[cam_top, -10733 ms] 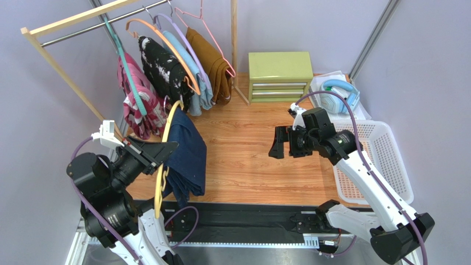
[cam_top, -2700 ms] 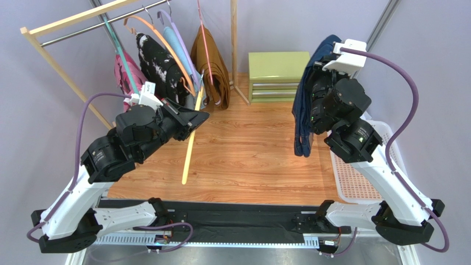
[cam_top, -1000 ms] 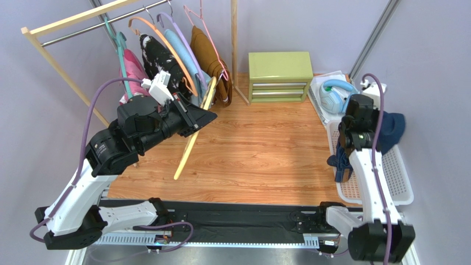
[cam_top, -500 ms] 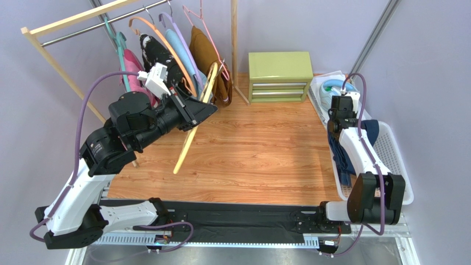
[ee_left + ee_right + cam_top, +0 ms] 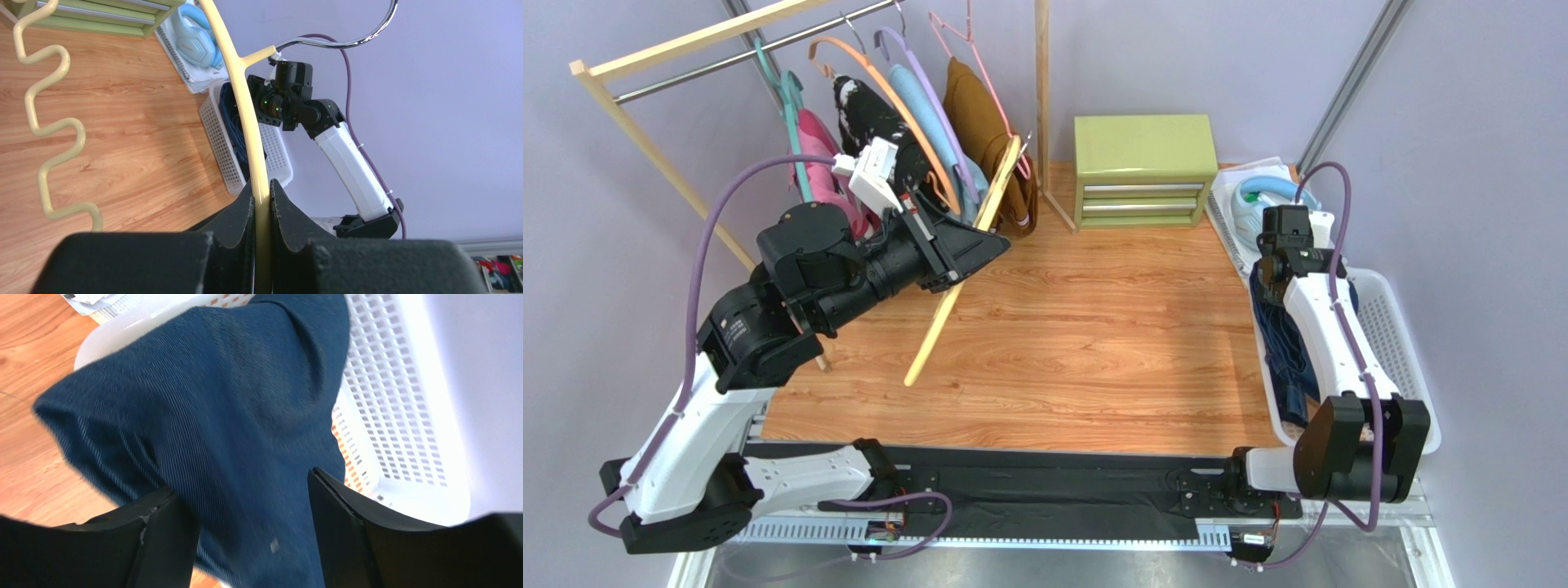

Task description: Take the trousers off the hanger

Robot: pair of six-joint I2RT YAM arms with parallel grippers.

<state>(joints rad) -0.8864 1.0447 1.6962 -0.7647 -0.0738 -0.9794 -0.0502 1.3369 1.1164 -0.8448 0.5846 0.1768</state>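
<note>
The wooden tabletop [image 5: 1100, 331] fills the middle of the overhead view, and at its far left corner stands the clothes rack [image 5: 658, 55], a wooden frame with a metal rail. On the rail hang 4 garments side by side: the pink blotched trousers [image 5: 815, 135] folded over a teal hanger [image 5: 775, 86] at the left end, then a black garment with white splotches [image 5: 879, 129], a light blue one [image 5: 940, 123] and a brown one [image 5: 983, 123]. At the right edge of the table lies a white plastic basket [image 5: 1400, 355]. The navy trousers [image 5: 1277, 355] lie in it along its left side, and the right wrist view shows part of the fabric draped over the rim toward the wood. A green drawer cabinet [image 5: 1143, 165] sits against the back wall, and blue headphones [image 5: 1265, 196] rest just beyond the basket. The left arm reaches up toward the rack, and the left gripper [image 5: 261, 190] has its 2 fingers pinched tight on the curved bar of a cream hanger [image 5: 946, 312], which slants from near the brown garment down toward the table. The right gripper [image 5: 242, 490] hangs over the basket's far end with its 2 fingers spread wide apart; the navy cloth lies beneath and between them, and whether they touch it cannot be told.
</note>
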